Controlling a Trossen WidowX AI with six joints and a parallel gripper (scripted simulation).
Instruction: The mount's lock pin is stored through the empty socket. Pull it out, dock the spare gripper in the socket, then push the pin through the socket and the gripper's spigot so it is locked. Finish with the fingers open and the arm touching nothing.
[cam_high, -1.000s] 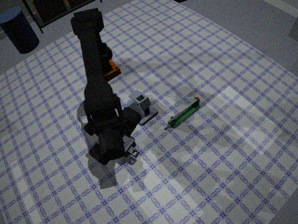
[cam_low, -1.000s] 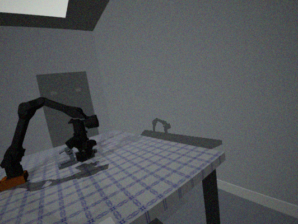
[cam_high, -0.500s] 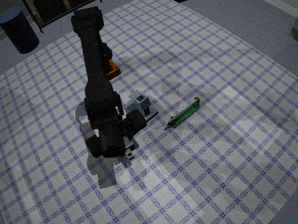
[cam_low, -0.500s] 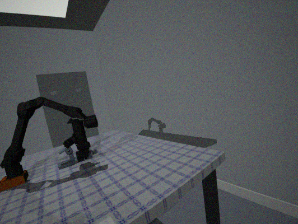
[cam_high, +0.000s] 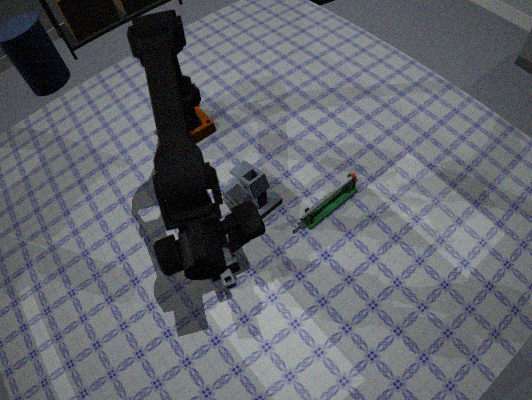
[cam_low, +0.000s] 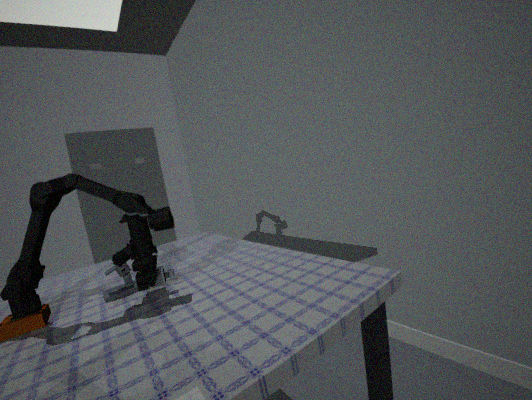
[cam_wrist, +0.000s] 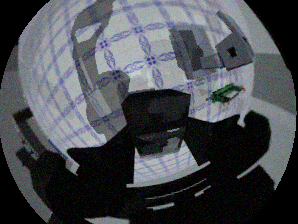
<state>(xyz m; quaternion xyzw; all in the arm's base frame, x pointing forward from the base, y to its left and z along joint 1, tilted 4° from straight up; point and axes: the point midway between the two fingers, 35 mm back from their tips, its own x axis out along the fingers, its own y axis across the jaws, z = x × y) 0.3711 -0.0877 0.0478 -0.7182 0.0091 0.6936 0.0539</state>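
Note:
My gripper (cam_low: 146, 284) (cam_wrist: 153, 119) points down, low over the cloth, shut on the spare gripper. The spare gripper's pale block with a square hole (cam_high: 228, 277) shows below the wrist in the top view; the rest is mostly hidden by the arm. The grey mount (cam_high: 257, 181) (cam_wrist: 235, 51) stands on its base just beside my gripper, its socket tilted, with a square opening and no pin visible through it. A thin rod with a red end (cam_high: 352, 176), seemingly the lock pin, lies along the green holder (cam_high: 332, 207) (cam_wrist: 226, 94). Contact between spare gripper and mount cannot be seen.
The arm's orange base (cam_high: 204, 131) (cam_low: 25, 325) stands on the checked cloth (cam_high: 400, 280) (cam_low: 280, 310) behind the mount. The green holder is on the far side of the mount from my gripper. A blue bin (cam_high: 37, 55) stands on the floor beyond the table.

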